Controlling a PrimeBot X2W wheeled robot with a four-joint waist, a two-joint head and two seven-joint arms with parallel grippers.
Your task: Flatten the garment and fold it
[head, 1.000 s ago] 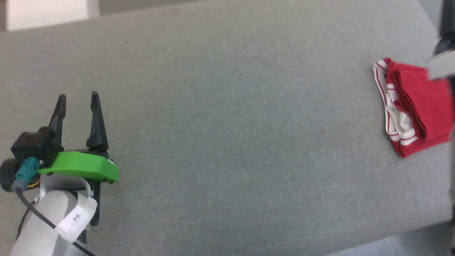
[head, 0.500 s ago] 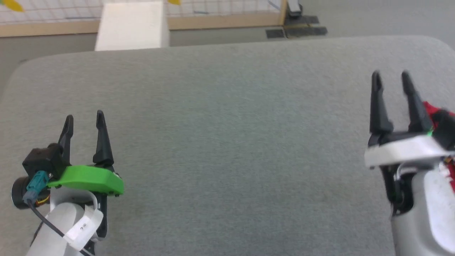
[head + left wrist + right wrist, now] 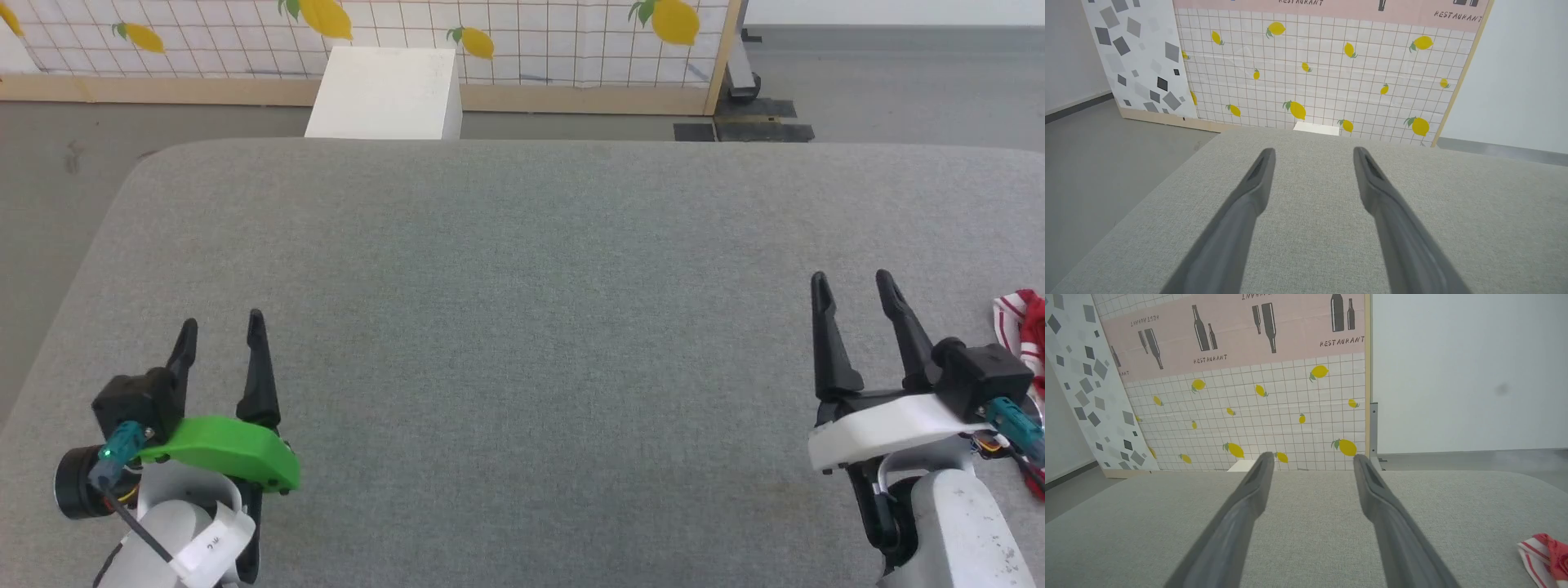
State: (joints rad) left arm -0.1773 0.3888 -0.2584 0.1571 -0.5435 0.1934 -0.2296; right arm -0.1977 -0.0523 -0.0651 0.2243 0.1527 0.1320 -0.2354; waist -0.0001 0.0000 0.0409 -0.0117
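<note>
at the right edge of the head view, the red garment with red-and-white striped trim point(image 3: 1020, 322) is cut off by the frame and partly hidden behind the right wrist. its long axis and heading cannot be judged. it lies on the grey fabric-covered surface point(image 3: 522, 286), just right of the right gripper point(image 3: 851, 278). right gripper and left gripper point(image 3: 222, 320): fingers moderately parted, nothing held.

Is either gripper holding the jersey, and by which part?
Nothing is held. Left gripper and right gripper both have open, empty jaws; the garment lies apart, beyond the right gripper.
</note>
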